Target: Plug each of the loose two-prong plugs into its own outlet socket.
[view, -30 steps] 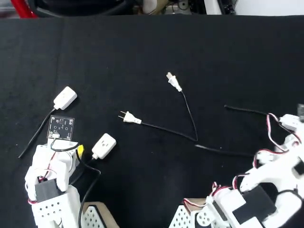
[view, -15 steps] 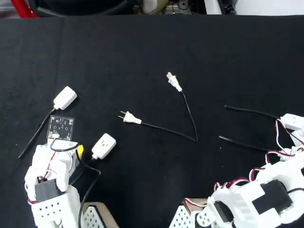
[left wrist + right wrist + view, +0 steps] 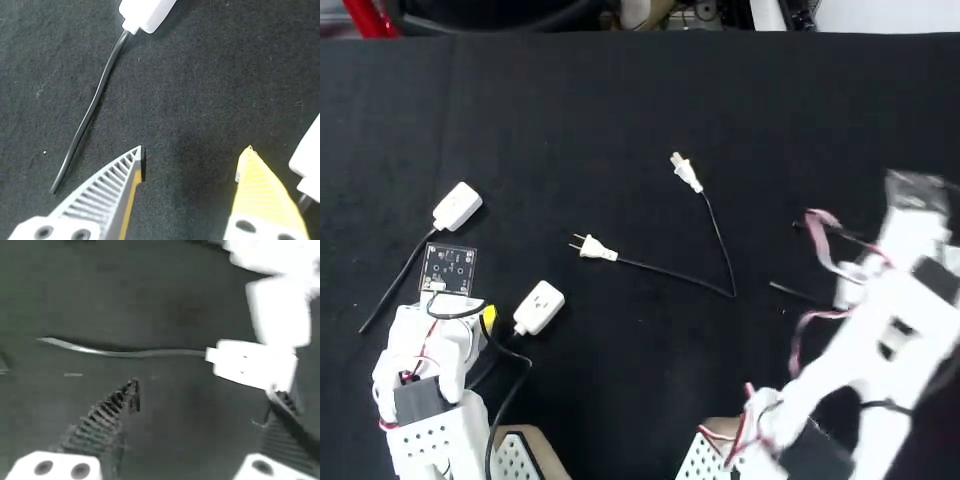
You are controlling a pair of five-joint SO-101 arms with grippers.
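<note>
Two loose two-prong plugs lie mid-table, one (image 3: pixel 593 247) nearer the left arm and one (image 3: pixel 686 172) farther back, joined by a black cord (image 3: pixel 720 255). Two white outlet sockets rest at the left, one (image 3: pixel 538 307) beside the left arm (image 3: pixel 425 385) and one (image 3: pixel 457 206) farther back. My left gripper (image 3: pixel 194 150) is open just above the black cloth, with the farther socket (image 3: pixel 147 10) and its cord ahead of it. My right gripper (image 3: pixel 205 395) is open, and a white connector body (image 3: pixel 250 365) on a black cord lies close to one finger. The right arm (image 3: pixel 890 300) stands raised at the right.
A black cloth (image 3: pixel 620 90) covers the whole table. Two loose black cord ends (image 3: pixel 790 292) run under the right arm. A second white block (image 3: pixel 277 310) sits beyond the connector. The edge of the nearer socket (image 3: pixel 307 160) lies beside the yellow finger (image 3: pixel 257 180).
The right arm has risen from low at the front right and swung toward the far side. One of the cord ends near it has shifted to the right. The left arm has kept still.
</note>
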